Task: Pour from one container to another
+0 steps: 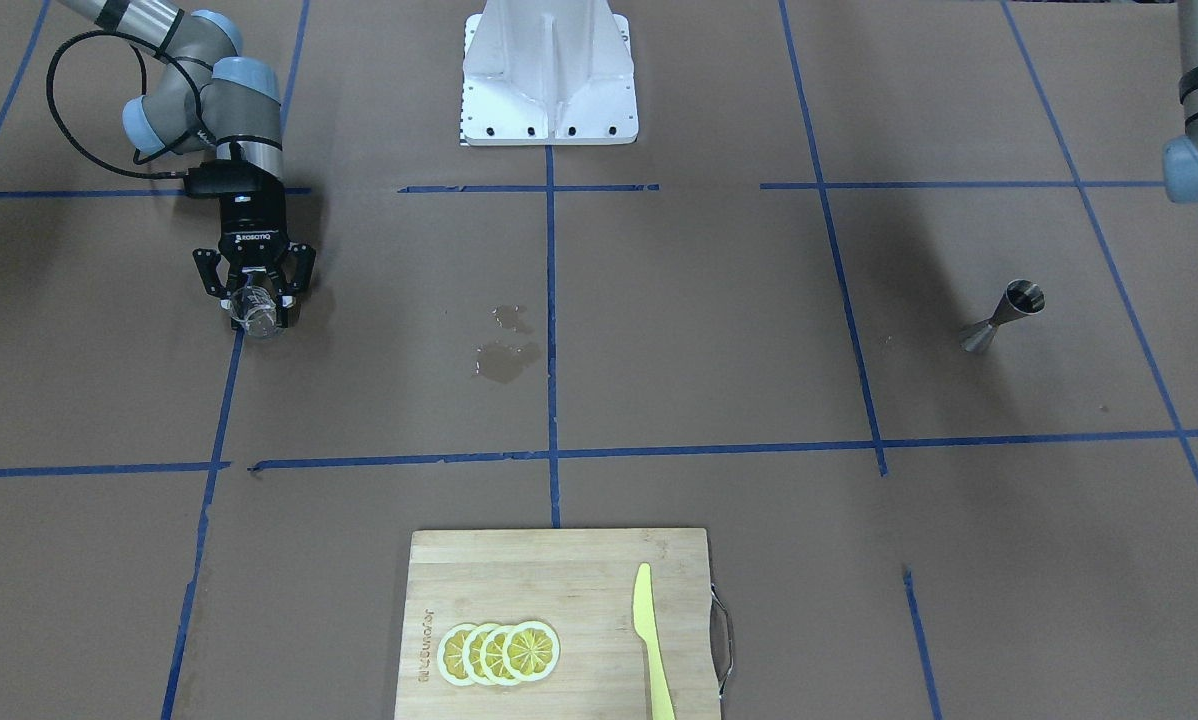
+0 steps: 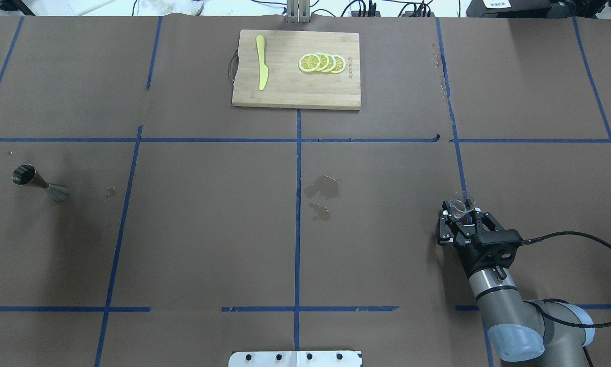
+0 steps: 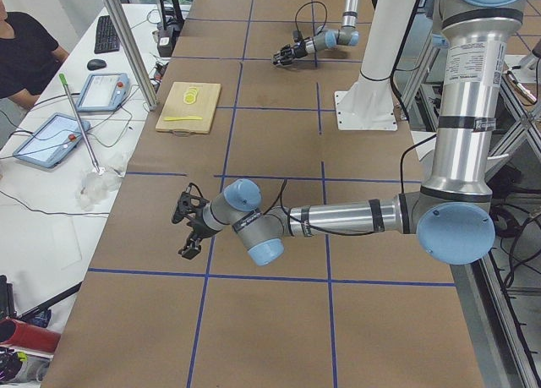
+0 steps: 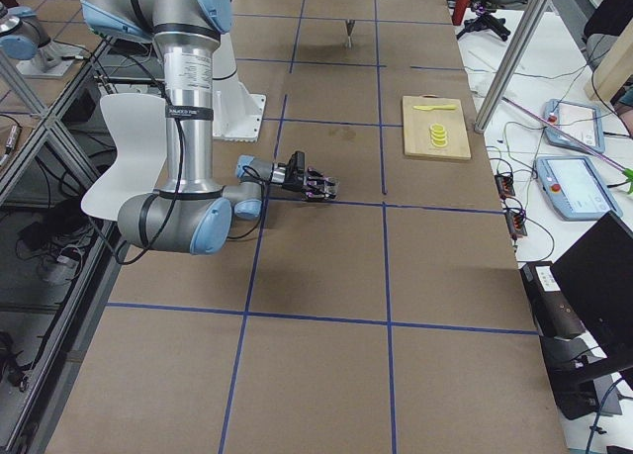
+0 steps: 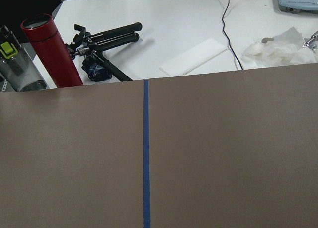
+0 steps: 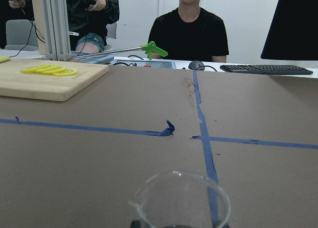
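Right gripper [image 2: 461, 214]: fingers clamped on the upright beaker [image 2: 461, 204], toward the table's [image 2: 208, 239] right edge. Jigger [image 2: 34, 181] stands near the left edge, well apart. Left gripper [image 3: 188, 228]: fingers spread wide open.

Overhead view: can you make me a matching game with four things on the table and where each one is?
Things:
1. glass beaker
2. metal jigger
3. yellow knife
4. wet patch

Places:
A. lying on the cutting board, apart from the lemon slices
B. between the fingers of the right gripper
C. standing by itself on the robot's left side of the table
D. near the table's middle, just beside the blue tape line

Right pairs: 1-B, 2-C, 3-A, 4-D
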You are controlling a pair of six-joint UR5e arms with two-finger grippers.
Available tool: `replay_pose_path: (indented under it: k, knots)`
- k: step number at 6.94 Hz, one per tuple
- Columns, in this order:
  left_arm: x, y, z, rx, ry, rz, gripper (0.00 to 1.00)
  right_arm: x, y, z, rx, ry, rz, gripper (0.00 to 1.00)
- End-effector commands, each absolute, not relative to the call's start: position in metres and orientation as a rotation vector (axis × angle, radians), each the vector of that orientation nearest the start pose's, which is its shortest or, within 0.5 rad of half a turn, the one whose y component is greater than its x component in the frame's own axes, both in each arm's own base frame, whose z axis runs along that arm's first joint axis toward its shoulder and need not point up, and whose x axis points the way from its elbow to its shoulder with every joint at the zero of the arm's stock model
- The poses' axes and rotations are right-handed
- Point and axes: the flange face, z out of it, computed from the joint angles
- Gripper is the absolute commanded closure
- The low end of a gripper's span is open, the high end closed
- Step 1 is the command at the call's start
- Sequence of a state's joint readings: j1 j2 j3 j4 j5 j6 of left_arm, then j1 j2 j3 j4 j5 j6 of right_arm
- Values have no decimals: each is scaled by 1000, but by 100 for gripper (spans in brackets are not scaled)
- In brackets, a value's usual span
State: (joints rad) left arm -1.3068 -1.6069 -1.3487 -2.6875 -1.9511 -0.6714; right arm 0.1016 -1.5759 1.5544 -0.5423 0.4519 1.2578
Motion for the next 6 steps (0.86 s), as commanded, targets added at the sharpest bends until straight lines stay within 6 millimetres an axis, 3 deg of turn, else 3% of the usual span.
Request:
replay_pose_path:
  k: [1, 2, 4, 6]
  knots:
    - [44, -540, 636, 638, 749, -193, 0, -454, -270, 535, 1174, -663, 385, 68]
    - [43, -539, 638, 622, 755, -193, 0, -454, -270, 534, 1175, -664, 387, 60]
    - [42, -538, 641, 494, 827, -173, 0, -454, -269, 534, 1176, -666, 387, 59]
    - [33, -553, 630, 401, 859, -171, 0, -455, -268, 534, 1175, -667, 386, 54]
